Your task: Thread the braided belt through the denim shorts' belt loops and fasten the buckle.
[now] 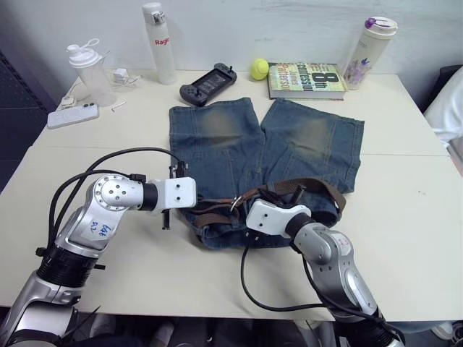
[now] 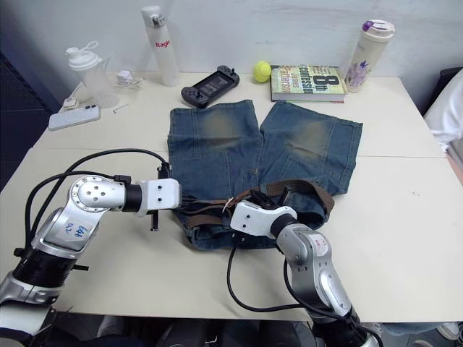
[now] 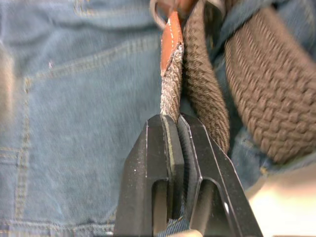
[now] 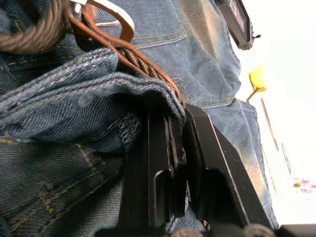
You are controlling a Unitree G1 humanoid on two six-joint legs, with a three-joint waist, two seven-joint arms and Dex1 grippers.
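The denim shorts (image 1: 217, 137) lie flat on the table, legs pointing away from me and waistband nearest me. The braided belt (image 1: 311, 186) runs brown along the waistband and arches up in a loop on the right side. My left gripper (image 3: 175, 121) is shut on the belt's leather-tipped end, left of the waistband's middle (image 1: 194, 207). The silver buckle (image 4: 106, 12) lies just beyond that tip. My right gripper (image 4: 170, 123) is shut on a bunched fold of the waistband, right beside the belt's leather edge (image 1: 244, 211). The belt loops cannot be made out.
Along the table's back edge stand a shaker bottle (image 1: 90, 72), a white bottle (image 1: 159, 43), a game controller (image 1: 208, 83), a tennis ball (image 1: 260, 69), a book (image 1: 307, 79) and a tumbler (image 1: 369, 50). A phone (image 1: 72, 116) lies at the far left.
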